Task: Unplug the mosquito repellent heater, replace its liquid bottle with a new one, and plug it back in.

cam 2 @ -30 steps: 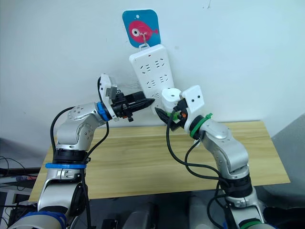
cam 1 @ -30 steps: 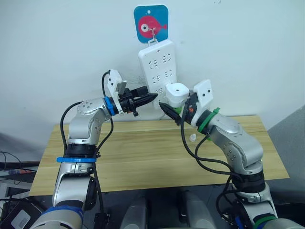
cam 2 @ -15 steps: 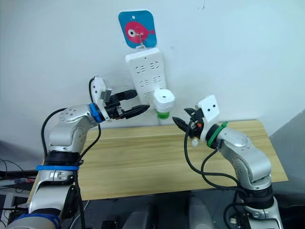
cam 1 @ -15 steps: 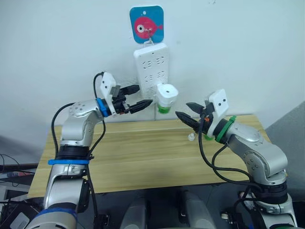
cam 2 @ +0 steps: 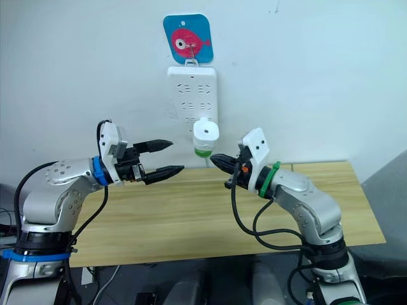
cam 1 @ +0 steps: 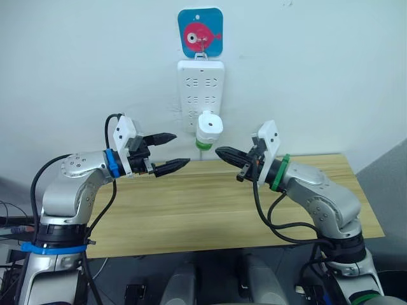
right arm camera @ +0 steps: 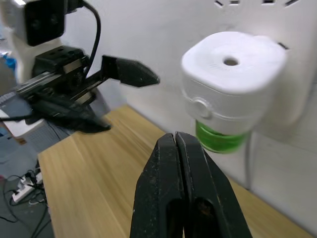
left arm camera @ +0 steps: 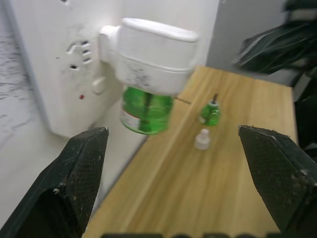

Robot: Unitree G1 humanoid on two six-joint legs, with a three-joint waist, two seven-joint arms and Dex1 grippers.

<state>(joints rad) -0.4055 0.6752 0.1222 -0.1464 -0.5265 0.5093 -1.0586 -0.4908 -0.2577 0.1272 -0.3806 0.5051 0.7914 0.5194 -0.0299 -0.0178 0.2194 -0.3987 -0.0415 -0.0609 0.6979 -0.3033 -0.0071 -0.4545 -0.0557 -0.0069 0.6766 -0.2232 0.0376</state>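
Both head views look forward and down at the wall-hung long white plastic power strip (cam 1: 201, 95) over the light wooden table (cam 1: 210, 210). Each wrist view looks closely along its fingers; both share the small rounded white plug-in heater (left arm camera: 153, 54).

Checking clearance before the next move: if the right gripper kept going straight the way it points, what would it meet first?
Probably the left gripper, whose open fingers face it; the mosquito repellent heater sits above that line, though depth is unclear.

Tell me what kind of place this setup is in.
Probably an indoor test or demo corner made to look like a room at home: a plain wooden table against a white wall, a power strip hung from a fish-picture hook, and the mosquito repellent heater plugged into it.
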